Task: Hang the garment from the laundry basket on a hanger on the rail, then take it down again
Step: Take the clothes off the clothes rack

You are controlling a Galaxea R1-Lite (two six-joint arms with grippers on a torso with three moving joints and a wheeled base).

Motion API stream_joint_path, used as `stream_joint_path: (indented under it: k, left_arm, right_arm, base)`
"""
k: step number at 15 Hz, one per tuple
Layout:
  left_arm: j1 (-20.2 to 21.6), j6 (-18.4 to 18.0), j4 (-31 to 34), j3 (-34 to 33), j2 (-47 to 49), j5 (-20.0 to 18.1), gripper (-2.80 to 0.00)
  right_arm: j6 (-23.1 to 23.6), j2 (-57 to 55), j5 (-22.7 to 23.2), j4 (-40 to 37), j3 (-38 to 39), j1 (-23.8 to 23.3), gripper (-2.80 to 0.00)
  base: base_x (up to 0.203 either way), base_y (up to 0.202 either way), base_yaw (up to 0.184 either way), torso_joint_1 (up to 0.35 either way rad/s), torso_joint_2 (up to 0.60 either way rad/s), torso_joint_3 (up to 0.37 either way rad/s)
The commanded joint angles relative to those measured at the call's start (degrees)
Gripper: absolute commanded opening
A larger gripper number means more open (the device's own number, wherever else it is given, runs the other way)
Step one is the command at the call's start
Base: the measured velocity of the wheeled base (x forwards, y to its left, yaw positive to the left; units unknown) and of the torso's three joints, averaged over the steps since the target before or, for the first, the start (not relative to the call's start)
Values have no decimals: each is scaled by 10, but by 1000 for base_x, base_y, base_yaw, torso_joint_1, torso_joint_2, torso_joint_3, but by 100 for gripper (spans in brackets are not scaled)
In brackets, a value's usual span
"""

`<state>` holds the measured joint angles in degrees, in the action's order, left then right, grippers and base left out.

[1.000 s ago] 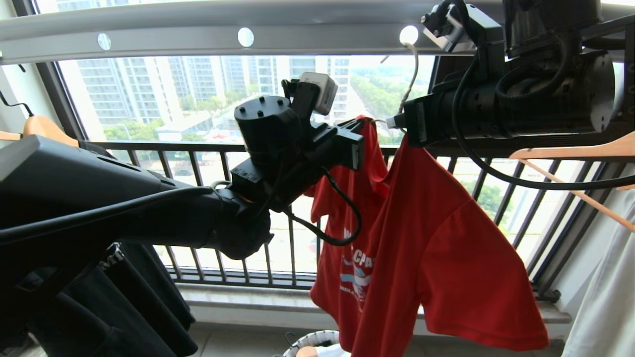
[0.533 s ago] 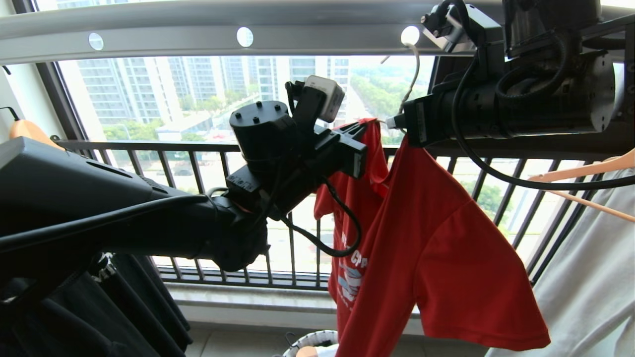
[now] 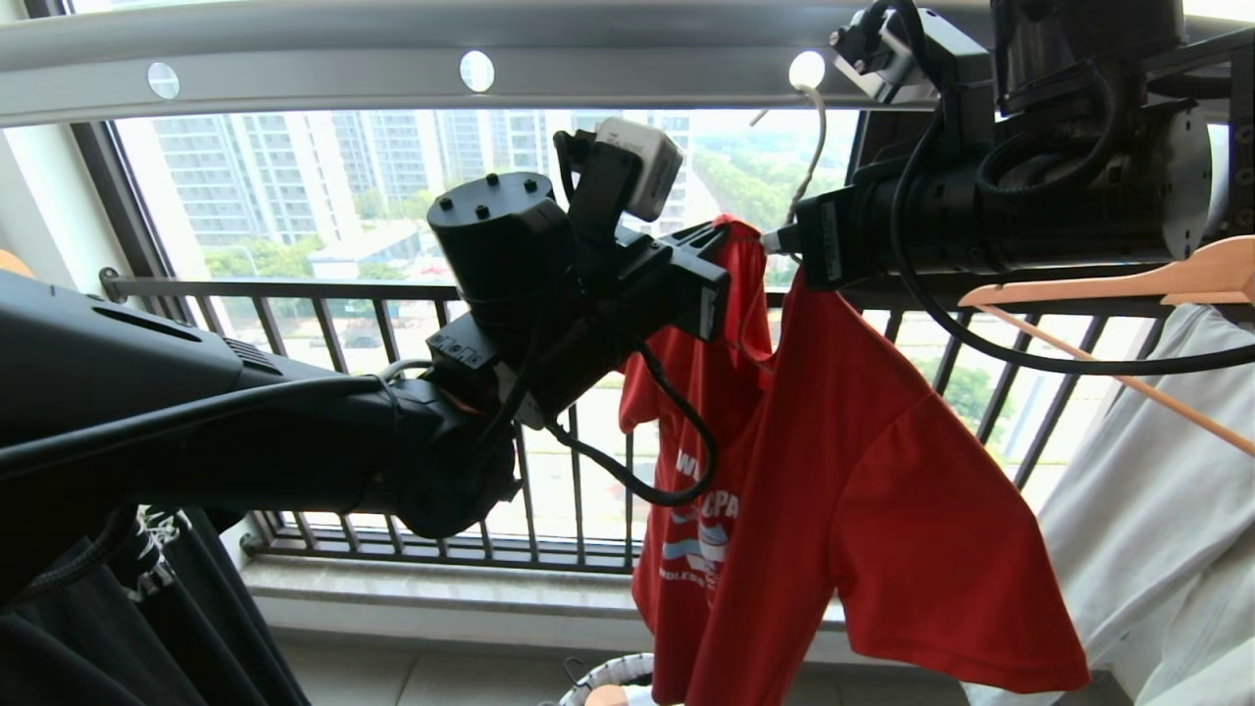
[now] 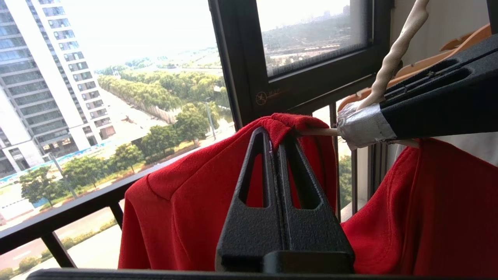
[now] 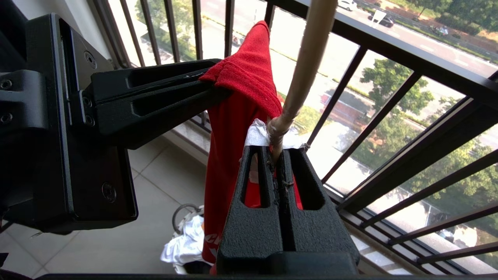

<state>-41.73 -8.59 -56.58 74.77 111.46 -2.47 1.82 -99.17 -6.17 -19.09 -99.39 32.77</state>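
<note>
The red garment hangs below the grey rail, draped on the cream hanger, whose hook sits in one of the rail's holes. My left gripper is shut on a fold of the garment at its top edge, just beside the hanger's arm. My right gripper is shut on the hanger at its neck, its tips wrapped in grey tape. In the head view the left gripper and right gripper nearly meet. The laundry basket stands on the floor beneath.
A wooden hanger carrying white clothes hangs close on the right. Black clothes hang at the lower left behind my left arm. The dark barred window railing runs behind everything. White clothes lie in the basket.
My left gripper has risen a little with the garment fold in it. The right gripper has kept still on the hanger. The white clothes on the right have swung.
</note>
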Motion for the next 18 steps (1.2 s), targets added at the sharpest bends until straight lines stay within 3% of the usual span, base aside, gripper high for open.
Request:
stream_joint_path:
  k: [1, 7, 8, 12, 18]
  left_arm:
    - [1, 0, 22, 7, 3, 1, -280]
    - [1, -1, 73, 64, 15, 3, -280]
    - [1, -1, 81, 73, 19, 3, 0]
    - [0, -5, 82, 66, 12, 2, 0]
    - [-12, -6, 81, -41, -57, 3, 0]
  right_arm:
    - [0, -1, 0, -1, -1, 0, -280]
    - [1, -1, 0, -1, -1, 1, -280]
    - [1, -1, 0, -1, -1, 1, -280]
    - [0, 0, 0, 0, -1, 1, -280]
    - [0, 0, 0, 2, -1, 0, -280]
  base:
    - [0, 0, 0, 0, 0, 0]
    - [0, 0, 0, 0, 0, 0]
    - [0, 0, 0, 0, 0, 0]
    - [0, 0, 0, 0, 0, 0]
    - [0, 0, 0, 0, 0, 0]
